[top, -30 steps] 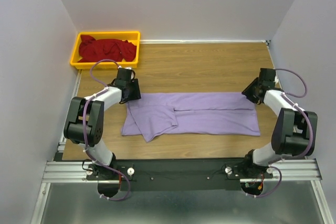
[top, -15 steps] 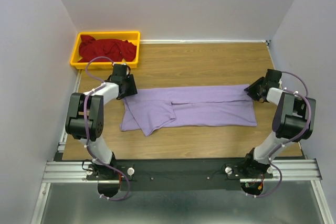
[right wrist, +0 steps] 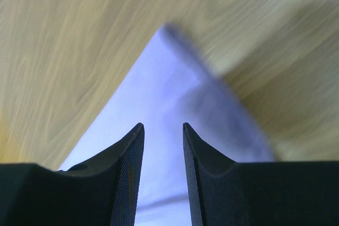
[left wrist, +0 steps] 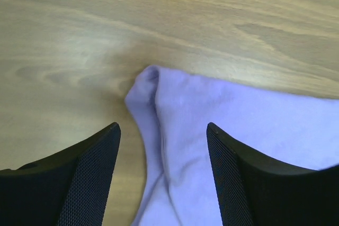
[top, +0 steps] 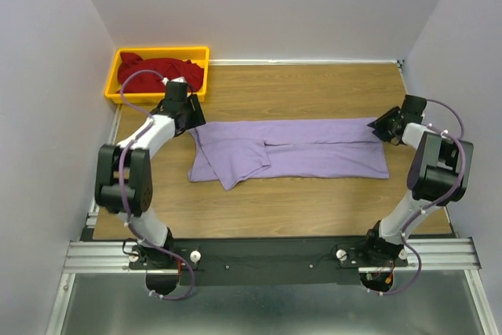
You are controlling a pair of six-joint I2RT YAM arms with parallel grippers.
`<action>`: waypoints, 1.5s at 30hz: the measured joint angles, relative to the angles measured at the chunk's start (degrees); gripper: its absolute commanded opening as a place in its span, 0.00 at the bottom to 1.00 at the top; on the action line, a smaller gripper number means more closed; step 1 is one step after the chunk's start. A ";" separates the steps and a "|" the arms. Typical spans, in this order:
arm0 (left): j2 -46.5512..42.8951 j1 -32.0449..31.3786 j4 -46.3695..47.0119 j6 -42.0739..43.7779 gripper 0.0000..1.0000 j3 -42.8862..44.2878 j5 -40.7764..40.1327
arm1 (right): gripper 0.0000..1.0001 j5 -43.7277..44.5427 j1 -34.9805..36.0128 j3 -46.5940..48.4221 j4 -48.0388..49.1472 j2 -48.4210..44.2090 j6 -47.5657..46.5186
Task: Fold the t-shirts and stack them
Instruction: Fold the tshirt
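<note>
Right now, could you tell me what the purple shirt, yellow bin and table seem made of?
Purple shirt: soft matte cloth, folds and creases. Yellow bin: probably plastic, smooth rigid rim. Table: wood-look top, grain visible, perhaps laminate.

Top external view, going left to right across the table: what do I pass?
Yellow plastic bin holding the crumpled dark red cloth shirt → left gripper → spread-out light lavender cloth t-shirt → right gripper.
</note>
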 measured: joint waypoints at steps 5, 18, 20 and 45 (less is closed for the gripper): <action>-18.10 -2.36 -3.39 -4.42 0.73 -7.98 -3.34 | 0.42 -2.27 8.17 -5.70 -1.46 -13.03 0.37; -43.08 -11.80 -18.58 -16.52 0.67 -29.44 7.87 | 0.37 -17.68 42.42 -14.08 8.72 -12.90 7.91; -43.58 -11.93 -19.21 -17.53 0.67 -29.99 8.81 | 0.36 -19.26 45.55 -14.78 11.17 -10.19 9.62; -26.16 -13.03 -13.92 -19.87 0.56 -30.27 11.82 | 0.37 -11.98 48.72 -15.52 17.07 -6.69 10.69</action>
